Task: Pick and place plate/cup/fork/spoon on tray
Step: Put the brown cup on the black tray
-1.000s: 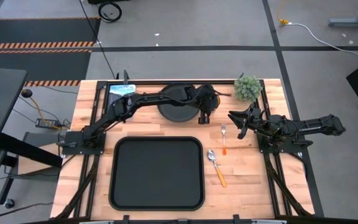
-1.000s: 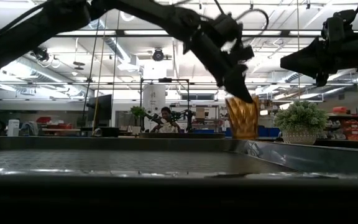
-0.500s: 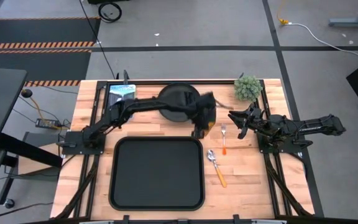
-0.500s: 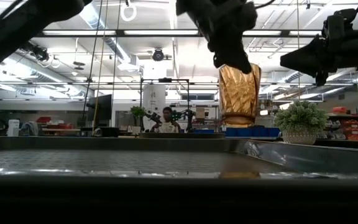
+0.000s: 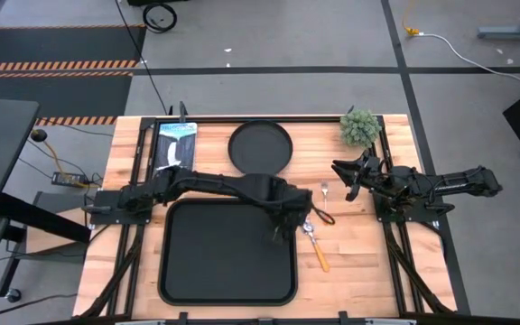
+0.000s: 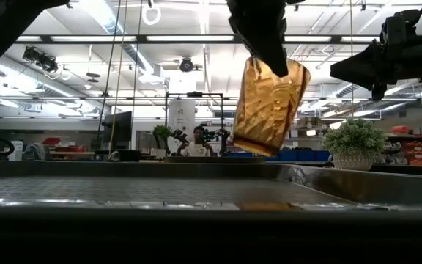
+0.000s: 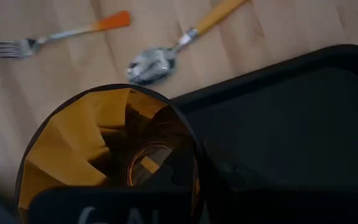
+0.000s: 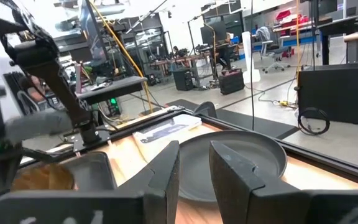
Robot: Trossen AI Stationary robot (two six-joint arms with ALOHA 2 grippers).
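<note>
My left gripper (image 5: 285, 221) is shut on the amber cup (image 6: 269, 106), which hangs above the right edge of the black tray (image 5: 228, 271). The left wrist view looks down into the cup's mouth (image 7: 104, 149). The spoon (image 5: 314, 242) and the fork (image 5: 325, 191) lie flat on the wood right of the tray; both show in the left wrist view, spoon (image 7: 166, 53) and fork (image 7: 42, 40). The round black plate (image 5: 260, 146) rests on the table beyond the tray. My right gripper (image 5: 343, 178) waits at the right, open by a narrow gap and empty. My left gripper holds the cup by its rim (image 6: 255, 66), coming from above with the fingers pointing down. One finger seems to be inside the cup and one outside. The cup hangs below the fingers, lifted clear, and is tilted with its base toward the tray.
A small potted plant (image 5: 361, 127) stands at the far right corner. A printed card (image 5: 174, 144) lies at the far left. The right arm lies along the table's right side. A person (image 6: 196, 139) sits far off in the room behind.
My left gripper has lifted the cup from the table beside the plate and carried it toward the near edge, to above the tray's right edge. The cup was upright and is now tipped. The plate, which the arm had covered, shows whole.
</note>
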